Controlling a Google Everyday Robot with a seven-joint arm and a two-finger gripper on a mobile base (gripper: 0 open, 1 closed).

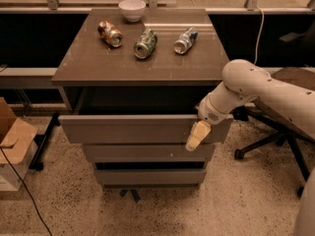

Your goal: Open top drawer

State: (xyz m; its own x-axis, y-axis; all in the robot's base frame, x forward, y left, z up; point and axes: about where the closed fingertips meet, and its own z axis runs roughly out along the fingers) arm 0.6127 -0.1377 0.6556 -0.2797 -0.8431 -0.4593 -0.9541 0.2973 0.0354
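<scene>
The top drawer (138, 128) is a wide grey-brown flat front panel, pulled out from the cabinet, with a dark gap behind its top edge. My gripper (198, 134) hangs from the white arm (246, 85) at the drawer's right end, its cream fingers pointing down over the front panel near the right corner. Two narrower drawer fronts (147, 152) sit below the top drawer.
On the cabinet top (98, 63) lie three cans (145, 43) and a white bowl (132, 9) at the back. A cardboard box (12, 141) stands at the left on the floor. An office chair base (275, 136) is at the right.
</scene>
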